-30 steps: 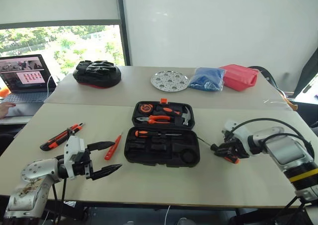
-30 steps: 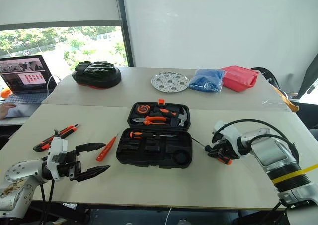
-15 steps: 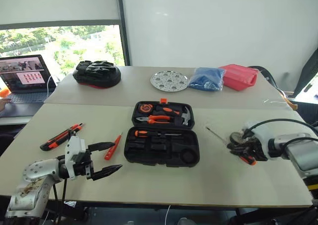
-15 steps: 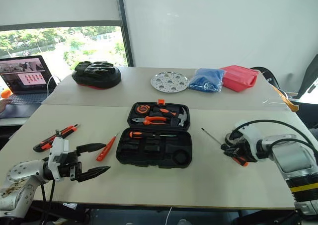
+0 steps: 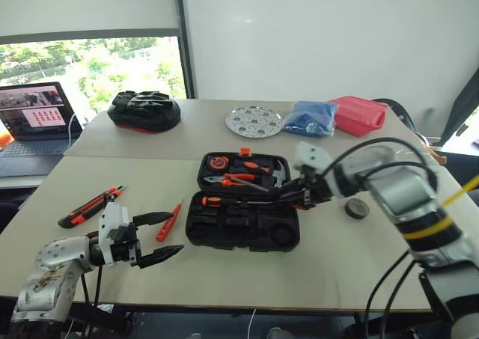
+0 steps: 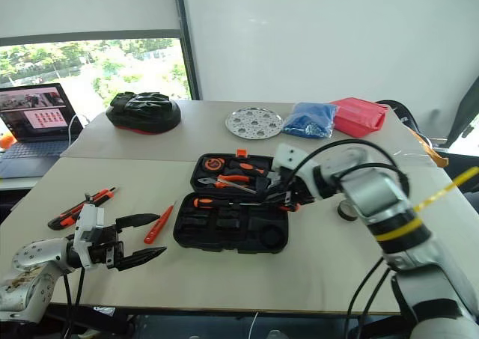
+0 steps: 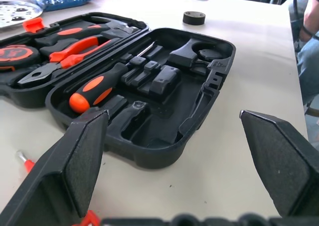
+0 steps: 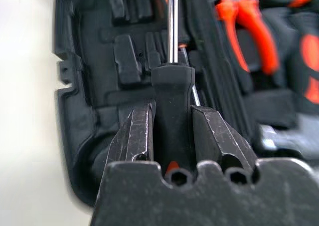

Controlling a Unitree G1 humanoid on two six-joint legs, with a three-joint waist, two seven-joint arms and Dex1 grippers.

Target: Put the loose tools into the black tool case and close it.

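The black tool case (image 5: 196, 230) lies open in the middle of the table, with one orange-handled screwdriver (image 5: 224, 201) in its front half. My right gripper (image 5: 293, 197) hovers over the case's right side, shut on the black handle of a second screwdriver (image 8: 172, 101) whose shaft points across the case. A small dark roll (image 5: 356, 208) sits on the table right of the case. The slim orange tester pen (image 5: 171, 221) and the utility knife (image 5: 90, 206) lie left of the case. My left gripper (image 5: 161, 238) is open, low near the pen, facing the case.
Pliers, a hammer and a tape measure fill the case's rear half (image 5: 244, 172). At the back stand a black lumpy bag (image 5: 144, 111), a perforated metal disc (image 5: 254, 120), a blue bag (image 5: 311, 119) and a red bag (image 5: 359, 114). A laptop (image 5: 34, 118) is far left.
My right arm swung left and upward, carrying the screwdriver from the table right of the case to above it, and the roll now shows where it was. The left gripper stayed put.
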